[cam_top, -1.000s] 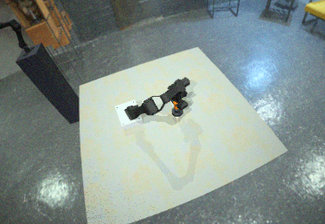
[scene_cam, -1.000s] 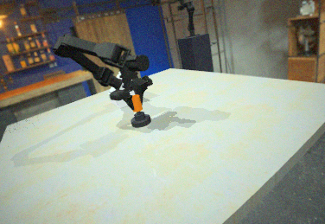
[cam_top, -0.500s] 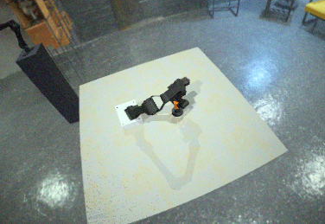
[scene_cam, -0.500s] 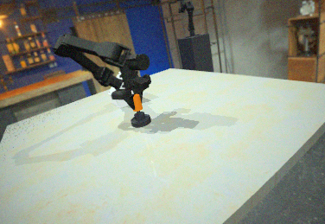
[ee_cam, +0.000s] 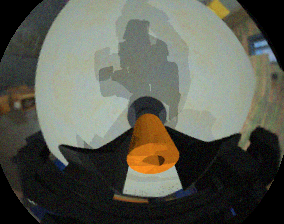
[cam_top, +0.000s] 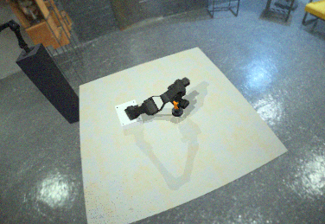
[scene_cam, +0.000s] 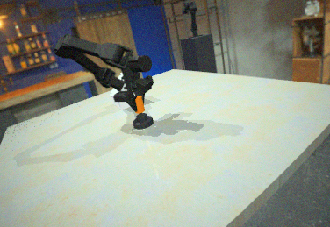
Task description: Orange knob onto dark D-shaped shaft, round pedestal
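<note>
The orange knob [cam_top: 175,105] [scene_cam: 139,104] [ee_cam: 149,131] is held nearly upright, leaning slightly in the exterior view. My gripper [scene_cam: 139,102] [ee_cam: 149,129] is shut on it, with one dark finger on each side in the wrist view. The dark round pedestal [cam_top: 177,113] [scene_cam: 143,123] [ee_cam: 135,113] stands directly beneath the knob. The knob's lower end is at the top of the dark shaft [scene_cam: 141,115], clearly above the pedestal's wide base. The shaft's flat side is hidden, and I cannot tell whether the shaft tip is inside the hole.
The pale table top [cam_top: 143,170] [scene_cam: 189,173] carries the pedestal and the arm's white base plate [cam_top: 122,115]. The arm reaches over from that plate, and its shadows fall around the pedestal. A dark column [cam_top: 47,81] [scene_cam: 197,54] stands beyond the table edge.
</note>
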Robot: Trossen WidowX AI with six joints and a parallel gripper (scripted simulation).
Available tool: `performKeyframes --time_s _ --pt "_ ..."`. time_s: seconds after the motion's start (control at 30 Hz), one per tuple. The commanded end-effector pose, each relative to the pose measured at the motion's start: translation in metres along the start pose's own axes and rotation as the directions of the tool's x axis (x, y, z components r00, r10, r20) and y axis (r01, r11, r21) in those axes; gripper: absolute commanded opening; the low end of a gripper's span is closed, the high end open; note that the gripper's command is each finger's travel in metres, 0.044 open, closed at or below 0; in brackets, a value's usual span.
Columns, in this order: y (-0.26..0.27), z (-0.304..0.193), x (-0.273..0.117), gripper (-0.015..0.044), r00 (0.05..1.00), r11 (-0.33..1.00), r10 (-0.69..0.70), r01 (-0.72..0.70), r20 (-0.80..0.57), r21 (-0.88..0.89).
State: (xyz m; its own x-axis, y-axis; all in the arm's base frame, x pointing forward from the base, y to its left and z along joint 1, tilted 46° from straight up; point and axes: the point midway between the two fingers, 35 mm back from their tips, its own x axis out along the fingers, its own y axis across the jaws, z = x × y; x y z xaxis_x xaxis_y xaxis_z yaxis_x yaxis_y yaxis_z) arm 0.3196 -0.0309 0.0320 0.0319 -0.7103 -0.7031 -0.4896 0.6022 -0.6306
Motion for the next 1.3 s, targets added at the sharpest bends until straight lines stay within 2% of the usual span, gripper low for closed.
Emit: performKeyframes --time_s 0.0,0.13,0.33,1.03,1.27 --pt "-0.0005 0.0012 -0.0025 0.0 1.0 1.0 -0.001 0.001 0.002 -0.004" --pt "-0.001 0.0016 -0.0039 0.0 1.0 1.0 -0.001 0.001 0.002 -0.029" --pt "-0.0006 0.0015 -0.003 0.0 1.0 0.977 -0.001 0.002 0.002 -0.212" --pt "-0.0013 0.0016 -0.0039 0.0 1.0 0.975 -0.001 0.002 0.002 -0.22" --pt "-0.0007 0.0016 -0.0028 0.0 1.0 0.912 -0.001 0.002 0.002 -0.41"
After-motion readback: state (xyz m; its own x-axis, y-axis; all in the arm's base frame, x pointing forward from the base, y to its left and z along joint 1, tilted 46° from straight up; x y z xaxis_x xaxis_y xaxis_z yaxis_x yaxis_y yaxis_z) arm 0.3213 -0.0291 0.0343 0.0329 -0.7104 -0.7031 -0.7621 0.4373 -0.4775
